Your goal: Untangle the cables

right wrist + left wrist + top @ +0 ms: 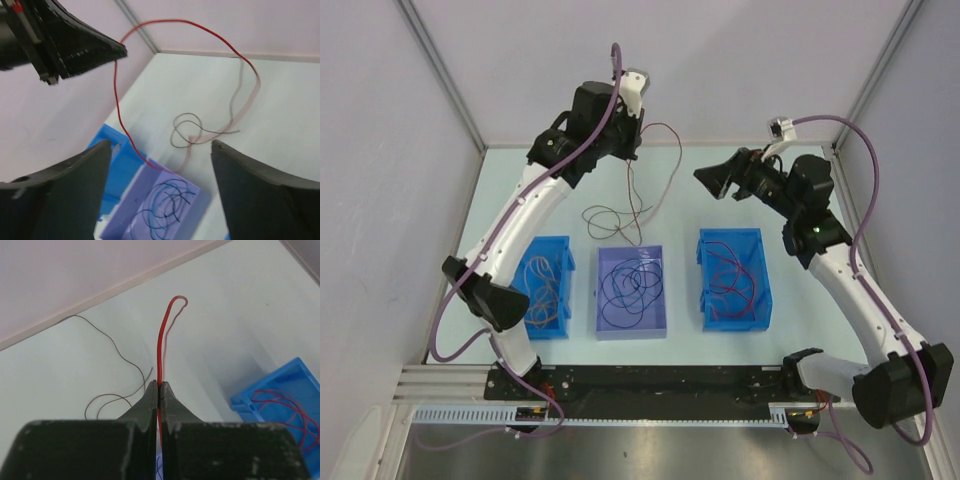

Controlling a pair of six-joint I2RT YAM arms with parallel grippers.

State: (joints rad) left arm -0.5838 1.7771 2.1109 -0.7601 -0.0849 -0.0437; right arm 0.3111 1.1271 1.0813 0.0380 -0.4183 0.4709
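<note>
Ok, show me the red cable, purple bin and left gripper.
red cable [159, 340], left wrist view, stretch above the fingertips.
purple bin [632, 329], top external view, near wall.
left gripper [158, 384], left wrist view, between its fingertips.

You're looking at a pale tabletop [720, 190] that is carrying three bins in a row: a left blue bin [545, 333], a lavender bin [631, 330] and a right blue bin [735, 322]. Behind the lavender bin, a thin dark cable [610, 208] is lying in loose loops.
</note>
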